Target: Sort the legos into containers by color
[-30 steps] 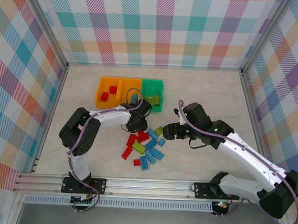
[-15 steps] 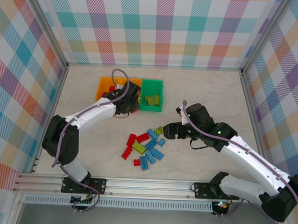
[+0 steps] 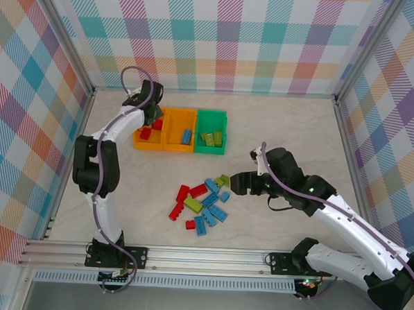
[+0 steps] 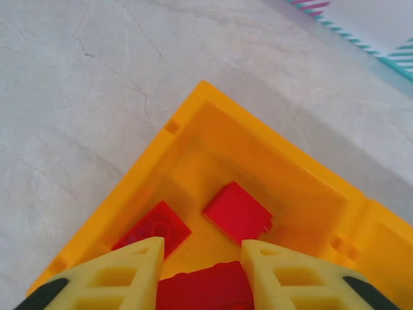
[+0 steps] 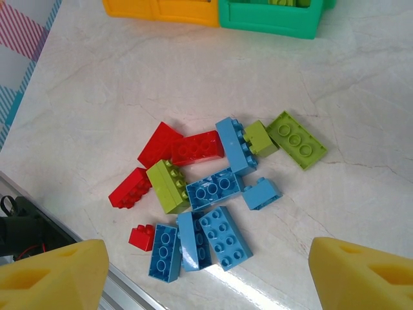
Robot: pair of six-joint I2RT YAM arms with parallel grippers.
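The left gripper (image 4: 201, 255) is closed on a red lego (image 4: 205, 287) just above the left orange bin (image 4: 271, 158), at the upper left of the top view, with two more red legos (image 4: 237, 212) on its floor. To its right stand a second orange bin (image 3: 179, 149) holding a blue lego (image 3: 186, 136) and a green bin (image 3: 210, 152) holding green legos (image 3: 211, 137). The right gripper (image 5: 206, 271) hangs wide open and empty over the loose pile (image 5: 213, 187) of red, blue and green legos in the middle of the surface (image 3: 284, 131).
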